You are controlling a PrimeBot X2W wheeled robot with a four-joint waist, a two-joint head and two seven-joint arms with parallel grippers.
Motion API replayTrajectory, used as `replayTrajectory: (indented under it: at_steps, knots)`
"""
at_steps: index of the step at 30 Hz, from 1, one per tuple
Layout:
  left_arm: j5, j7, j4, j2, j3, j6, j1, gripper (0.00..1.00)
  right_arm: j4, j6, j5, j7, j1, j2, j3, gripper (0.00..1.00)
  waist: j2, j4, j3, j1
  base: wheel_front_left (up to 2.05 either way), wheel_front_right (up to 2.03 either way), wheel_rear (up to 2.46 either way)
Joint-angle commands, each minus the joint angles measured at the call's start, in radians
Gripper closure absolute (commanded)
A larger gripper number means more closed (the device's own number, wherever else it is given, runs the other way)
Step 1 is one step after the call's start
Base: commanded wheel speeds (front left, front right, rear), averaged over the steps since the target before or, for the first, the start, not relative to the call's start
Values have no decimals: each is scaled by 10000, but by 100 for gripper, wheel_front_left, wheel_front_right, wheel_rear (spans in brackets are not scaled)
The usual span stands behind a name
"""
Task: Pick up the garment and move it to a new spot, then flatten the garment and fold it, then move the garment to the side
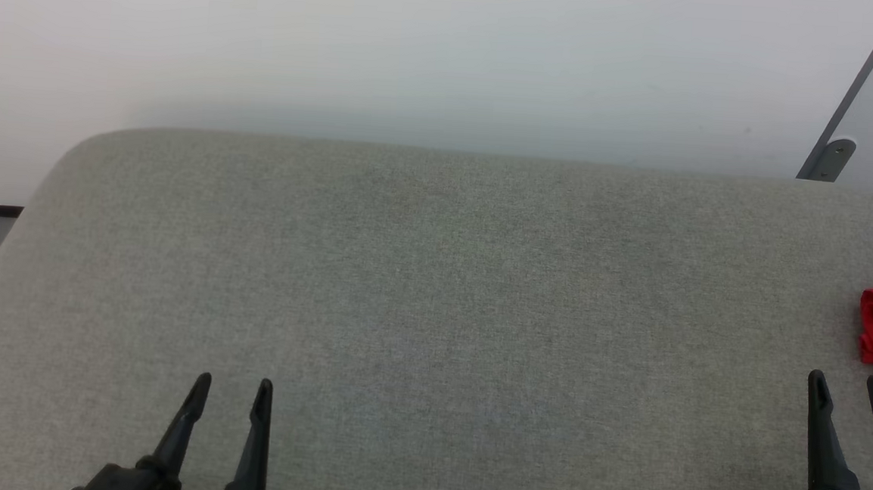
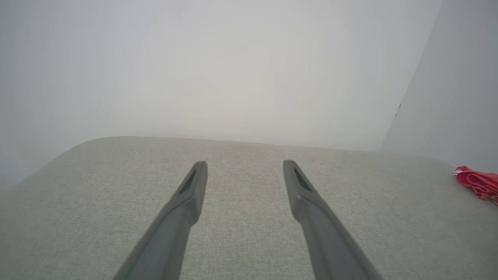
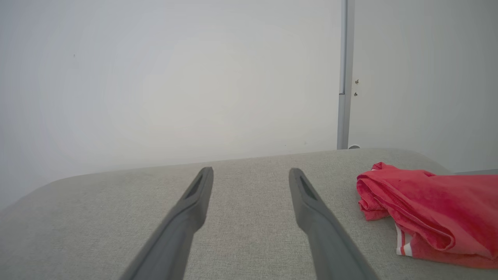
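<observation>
Garment: the red shirt (image 3: 428, 210) lies bunched in soft rolls at the counter's right edge, with a strip of its white-and-red striped trim showing along the near side. In the head view it runs off the picture's right side, so how much of it hangs past the edge cannot be told.
Why it lies so: nothing holds it; it rests under its own weight, rumpled rather than spread flat. This would suit a heap waiting to be lifted as well as a bundle already set to the side; the pictures do not settle which.
Left pincer (image 1: 236, 381): jaws wide, nothing between them, poised over the near left part of the counter, well apart from the shirt.
Right pincer (image 1: 847, 378): jaws wide and holding nothing, near the near right corner, just beside the shirt but not touching it; the fingers point past its left flank towards the wall.
Counter (image 1: 435, 275): grey woven cloth top with a rounded far left corner; the broad middle, from the left edge to the shirt, is bare room for spreading cloth.
Edges: the far edge meets a pale wall (image 1: 418, 47). A grey post (image 1: 828, 159) stands at the far right corner, behind the shirt, and would limit a high sweep there.
</observation>
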Motion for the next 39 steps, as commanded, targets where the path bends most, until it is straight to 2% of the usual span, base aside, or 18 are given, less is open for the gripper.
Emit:
replayTrajectory:
  at_steps: [1,22,23,27,39]
  knots:
    - [-59,6,30,-15,-11,-36,-6,0,-72,-17,-38,39,47,52,-45,0,0,-2,-3,0,0,0,0]
    - [33,6,61,39,120,-37,-114,0,-291,-17,21,203,21,201,193,0,0,-26,77,0,0,0,0]
    - [2,0,80,29,96,0,-60,100,-244,0,2,206,8,191,173,100,0,-26,77,0,0,0,0]
    - [-99,14,419,-41,25,3,46,100,105,2,86,240,84,357,238,100,0,-29,79,0,0,0,0]
    - [-2457,493,759,-25,85,14,-350,100,379,0,2024,736,-197,578,136,100,0,-75,65,0,0,0,0]
